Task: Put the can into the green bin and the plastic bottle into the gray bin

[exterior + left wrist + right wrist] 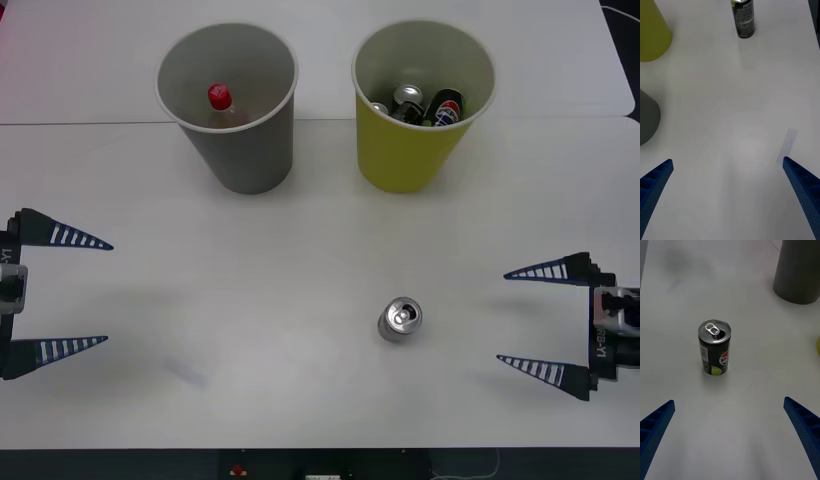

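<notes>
Currently:
can (400,320): upright on worktop (250,340)
bottle (222,104): in gray bin (235,150)
left claw (85,292): spread apart
right claw (525,318): spread apart

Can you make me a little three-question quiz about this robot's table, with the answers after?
1. True or false: the plastic bottle is inside the gray bin.
2. Where is the can: A in the green bin, B standing on the table, C in a claw?
3. Which claw is nearer the can?

Key:
1. True.
2. B.
3. The right claw; the left claw is farther. Both are open.
</notes>
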You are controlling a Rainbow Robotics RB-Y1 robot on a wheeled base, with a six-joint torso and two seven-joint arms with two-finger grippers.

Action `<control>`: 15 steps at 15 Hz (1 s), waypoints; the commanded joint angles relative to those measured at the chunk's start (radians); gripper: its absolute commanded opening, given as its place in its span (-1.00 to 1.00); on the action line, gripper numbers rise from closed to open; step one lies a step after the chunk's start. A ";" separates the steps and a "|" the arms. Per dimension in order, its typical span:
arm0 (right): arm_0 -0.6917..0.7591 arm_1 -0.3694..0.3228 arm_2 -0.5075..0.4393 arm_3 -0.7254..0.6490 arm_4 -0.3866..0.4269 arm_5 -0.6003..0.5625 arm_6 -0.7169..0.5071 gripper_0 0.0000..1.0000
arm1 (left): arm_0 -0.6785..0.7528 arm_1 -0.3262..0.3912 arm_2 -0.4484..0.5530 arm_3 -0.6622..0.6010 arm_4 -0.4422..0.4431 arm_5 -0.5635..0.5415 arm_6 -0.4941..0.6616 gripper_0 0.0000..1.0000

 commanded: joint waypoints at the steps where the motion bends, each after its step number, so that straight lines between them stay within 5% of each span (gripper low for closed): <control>1: -0.035 0.038 0.049 0.047 -0.016 0.010 0.031 1.00 | 0.000 0.000 0.000 0.000 0.000 0.000 0.000 1.00; 15: -0.231 0.294 0.253 0.273 -0.005 0.049 0.080 1.00 | 0.000 0.000 0.000 0.000 0.000 0.000 0.000 1.00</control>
